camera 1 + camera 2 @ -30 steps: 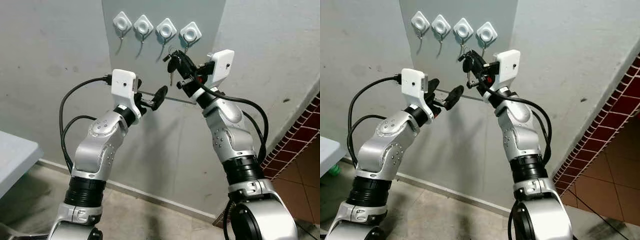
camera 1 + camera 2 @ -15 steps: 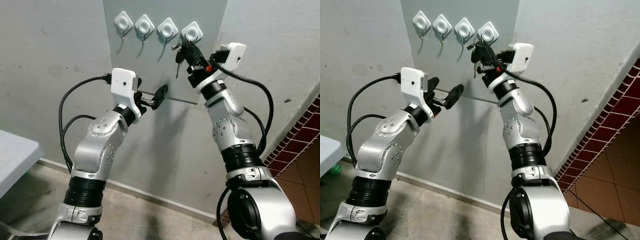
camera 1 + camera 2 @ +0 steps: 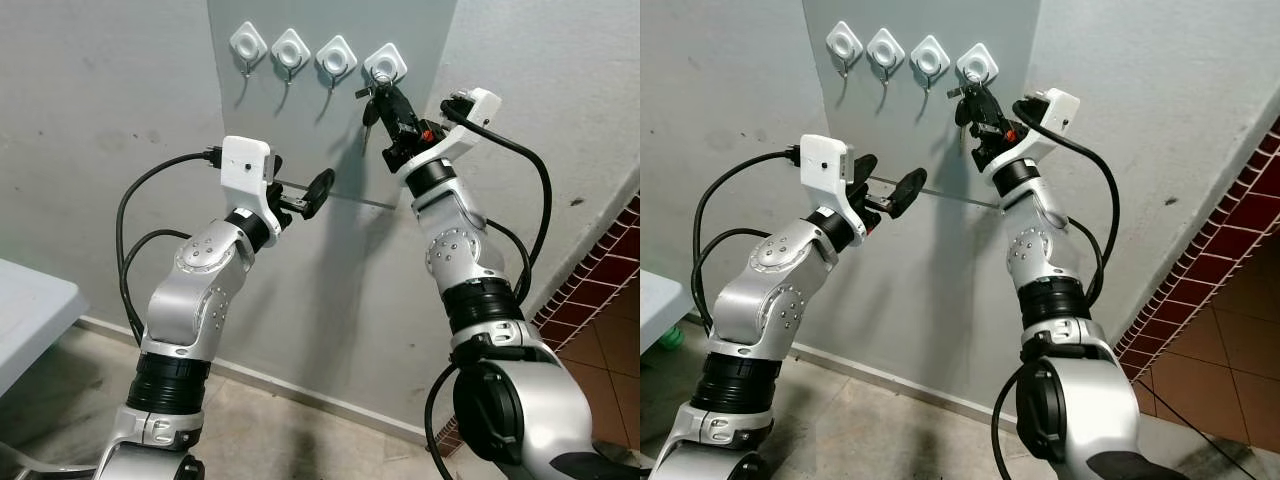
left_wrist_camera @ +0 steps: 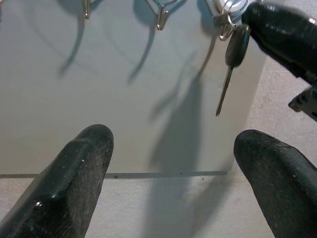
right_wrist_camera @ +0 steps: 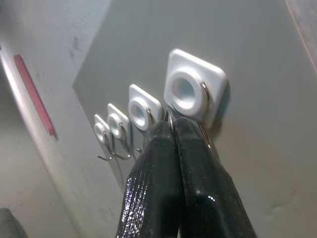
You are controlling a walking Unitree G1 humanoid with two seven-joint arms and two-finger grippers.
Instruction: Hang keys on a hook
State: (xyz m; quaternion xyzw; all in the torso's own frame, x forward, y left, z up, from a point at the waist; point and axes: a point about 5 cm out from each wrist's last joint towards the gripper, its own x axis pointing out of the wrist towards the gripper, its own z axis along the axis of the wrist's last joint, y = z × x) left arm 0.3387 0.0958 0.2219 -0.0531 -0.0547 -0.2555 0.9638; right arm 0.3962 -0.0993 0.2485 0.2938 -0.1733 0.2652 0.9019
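Observation:
Four white diamond-shaped hooks sit in a row on a grey wall panel (image 3: 300, 120). My right gripper (image 3: 387, 97) is raised to the rightmost hook (image 3: 384, 63) and is shut on the keys (image 3: 368, 110). The black key head and blade dangle just below that hook. In the right wrist view the closed fingertips (image 5: 163, 136) pinch the key ring (image 5: 170, 118) right under the hook's white mount (image 5: 190, 89); whether the ring is over the hook is hidden. My left gripper (image 3: 300, 182) is open lower on the panel, holding nothing. The left wrist view shows the hanging key (image 4: 236, 47).
The other three hooks (image 3: 291, 46) to the left are bare. A white table corner (image 3: 30, 310) is at the far left. A red brick-tiled surface (image 3: 600, 270) runs along the right, with a tiled floor (image 3: 300, 430) below.
My right arm has moved the keys to the right, to the rightmost hook. The left arm has stayed in place.

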